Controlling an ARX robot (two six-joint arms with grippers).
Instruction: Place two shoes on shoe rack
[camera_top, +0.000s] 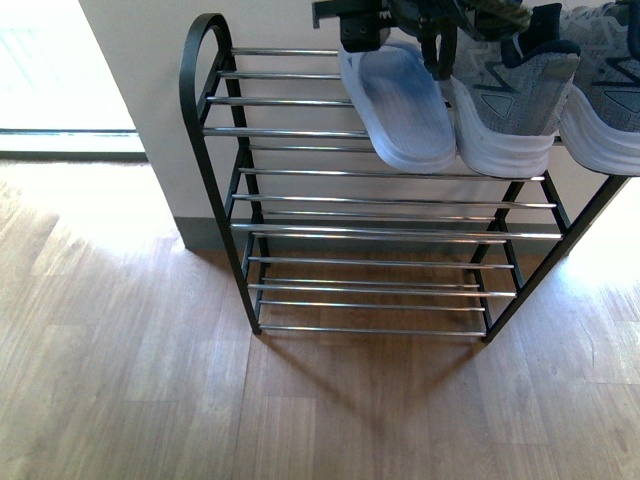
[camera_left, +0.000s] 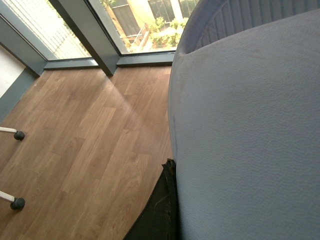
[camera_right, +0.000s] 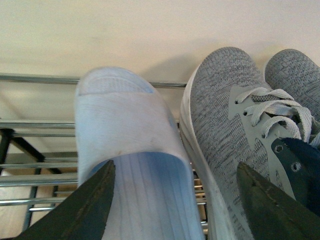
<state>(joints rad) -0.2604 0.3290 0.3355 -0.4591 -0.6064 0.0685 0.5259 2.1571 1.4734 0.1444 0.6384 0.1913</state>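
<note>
One pale blue slide (camera_top: 400, 100) lies on the top tier of the shoe rack (camera_top: 197, 120), its heel end overhanging the front rod. Two grey sneakers (camera_top: 515, 100) (camera_top: 605, 110) stand beside it to the right. In the right wrist view my right gripper (camera_right: 180, 200) is open, one finger over that slide (camera_right: 125, 150), the other over the nearer sneaker (camera_right: 225, 125). Dark gripper parts (camera_top: 352, 28) show at the front view's top edge. My left gripper (camera_left: 172, 167) is shut on another pale blue slide (camera_left: 250, 140), which fills its view above bare floor.
The rack stands against a cream wall (camera_top: 140, 80) with a grey baseboard, and its lower chrome tiers (camera_top: 380, 262) hold nothing. A bright window (camera_top: 50, 70) lies to the left. Wood floor (camera_top: 150, 380) spreads in front. Two small castors (camera_left: 19, 135) (camera_left: 17, 202) stand on the floor in the left wrist view.
</note>
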